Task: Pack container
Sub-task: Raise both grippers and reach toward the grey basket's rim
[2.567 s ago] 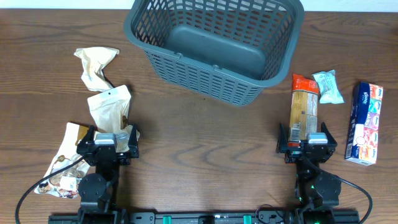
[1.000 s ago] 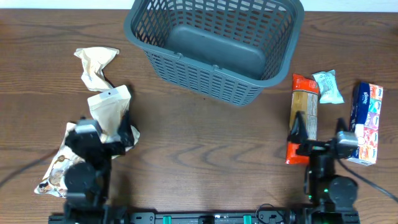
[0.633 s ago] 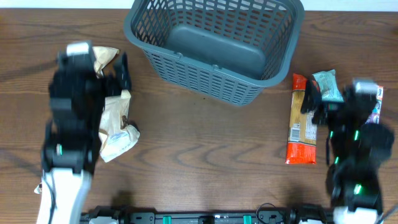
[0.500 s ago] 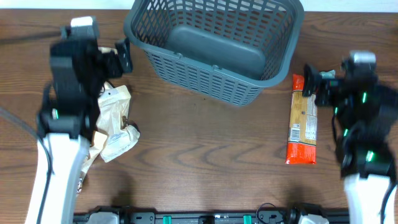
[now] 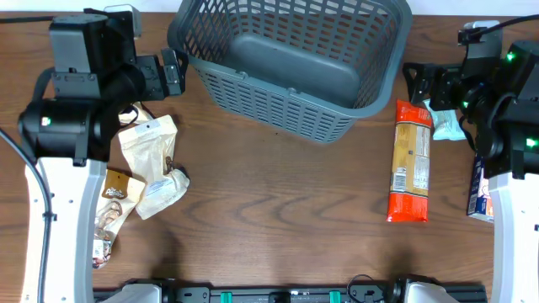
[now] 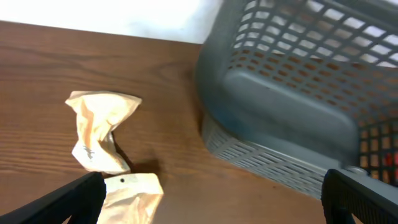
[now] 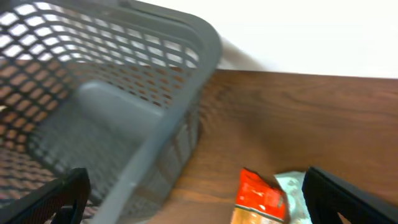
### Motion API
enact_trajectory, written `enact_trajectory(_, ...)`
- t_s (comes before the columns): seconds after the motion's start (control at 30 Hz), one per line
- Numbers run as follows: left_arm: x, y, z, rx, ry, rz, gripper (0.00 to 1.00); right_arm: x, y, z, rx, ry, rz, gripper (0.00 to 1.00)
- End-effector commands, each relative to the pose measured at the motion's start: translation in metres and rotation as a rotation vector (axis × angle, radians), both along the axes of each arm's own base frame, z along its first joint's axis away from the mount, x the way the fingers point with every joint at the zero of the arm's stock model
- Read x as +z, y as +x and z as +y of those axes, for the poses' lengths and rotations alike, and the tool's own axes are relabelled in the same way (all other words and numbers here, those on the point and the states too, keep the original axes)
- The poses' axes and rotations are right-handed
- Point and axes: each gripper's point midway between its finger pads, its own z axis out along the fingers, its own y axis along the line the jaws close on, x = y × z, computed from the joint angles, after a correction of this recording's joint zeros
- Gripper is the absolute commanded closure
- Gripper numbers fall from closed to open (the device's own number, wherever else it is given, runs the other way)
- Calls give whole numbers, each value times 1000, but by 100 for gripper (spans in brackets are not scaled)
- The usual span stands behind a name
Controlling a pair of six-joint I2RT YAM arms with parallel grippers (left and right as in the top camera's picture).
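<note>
The container, a large dark grey lattice basket [image 5: 278,108], stands at the back centre with nothing in it; it also shows in the left wrist view [image 6: 273,118] and the right wrist view [image 7: 106,118]. My left gripper [image 5: 166,74] hangs open and empty beside the basket's left wall, above a crumpled beige packet [image 6: 99,130] and a flatter beige packet [image 5: 147,139] [image 6: 132,193]. My right gripper [image 5: 418,84] hangs open and empty beside the basket's right wall, above the top end of an orange-red packet [image 5: 410,160] [image 7: 261,196]. In the wrist views both grippers [image 6: 211,202] [image 7: 199,202] show widely spread fingertips.
A small teal-white packet [image 5: 446,124] [image 7: 292,186] lies right of the orange-red one. A blue box [image 5: 482,192] lies at the far right, partly under my right arm. A white-brown packet [image 5: 164,189] and printed brown packets [image 5: 114,189] lie at the left front.
Both arms have risen from the table's front edge and swung to the back, one at each side of the basket. The packets and basket have not moved.
</note>
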Motion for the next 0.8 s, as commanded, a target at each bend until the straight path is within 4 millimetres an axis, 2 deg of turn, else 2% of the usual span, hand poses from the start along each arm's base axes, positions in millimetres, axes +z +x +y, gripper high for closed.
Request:
enact_trajectory(0.0, 16, -4, -13, -63, -57, -37, 1, 21, -6, 12, 78, 20, -58, 1)
enact_trajectory(0.1, 19, -5, -20, -97, -84, -40, 1, 28, -7, 10, 73, 12, -76, 1)
enact_trajectory(0.17, 24, -5, -20, -97, -84, -52, 9, 37, -7, 4, 51, 0, -96, 6)
enact_trajectory(0.2, 27, -4, -20, -96, -84, -60, 14, 43, -6, 0, 31, -11, -108, 13)
enact_trajectory(0.27, 35, 1, -17, -71, -91, -80, 22, 54, -5, -15, -54, -16, -125, 37)
enact_trajectory(0.3, 39, 6, -13, -32, -95, -89, 30, 59, -5, -21, -86, -19, -133, 51)
enact_trajectory(0.33, 47, 17, -5, 31, -104, -108, 58, 70, -4, -31, -135, -28, -153, 69)
enact_trajectory(0.37, 50, 24, -4, 51, -113, -117, 68, 75, -3, -35, -148, -30, -162, 73)
enact_trajectory(0.5, 58, 62, -8, 87, -180, -152, 94, 86, 1, -48, -198, -27, -189, 91)
enact_trajectory(0.57, 54, 80, -13, 97, -209, -151, 94, 89, 5, -50, -205, -20, -204, 99)
enact_trajectory(0.67, 37, 102, -26, 75, -208, -127, 94, 87, 13, -52, -216, 3, -206, 99)
enact_trajectory(0.77, 14, 110, -41, 25, -169, -78, 94, 74, 18, -53, -252, 79, -158, 99)
